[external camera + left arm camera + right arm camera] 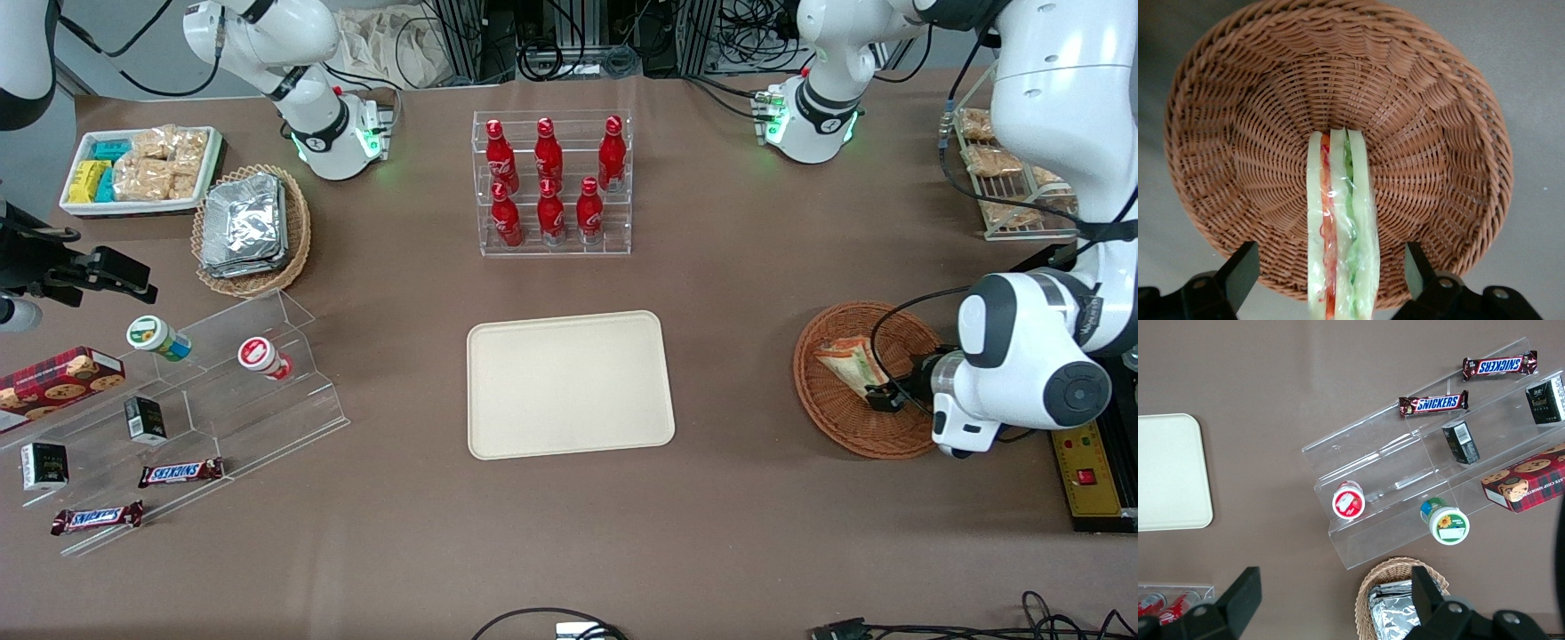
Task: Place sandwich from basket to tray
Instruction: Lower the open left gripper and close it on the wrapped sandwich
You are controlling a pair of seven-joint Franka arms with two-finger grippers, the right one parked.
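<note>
Reddish-brown wicker forms the round basket (855,380) at the working arm's end of the brown counter (729,293). From the front, the sandwich (849,364) lies inside it, a wrapped wedge with its layered edge showing. The gripper (885,397) is low over the basket, at the end of the sandwich nearer the front camera. The cream tray (569,384) sits bare at the middle of the counter, well apart from the basket.

From the working arm's wrist, the sandwich (1338,233) stands on edge in the basket (1258,133), red and green filling between white bread. The gripper (1333,273) is spread wide, one finger (1241,267) on each side, neither touching the bread.

This looks like the grasping step: the sandwich is straddled but not yet held. Next the fingers must close gently on the soft bread, then lift it clear of the rim and carry it to the tray.
</note>
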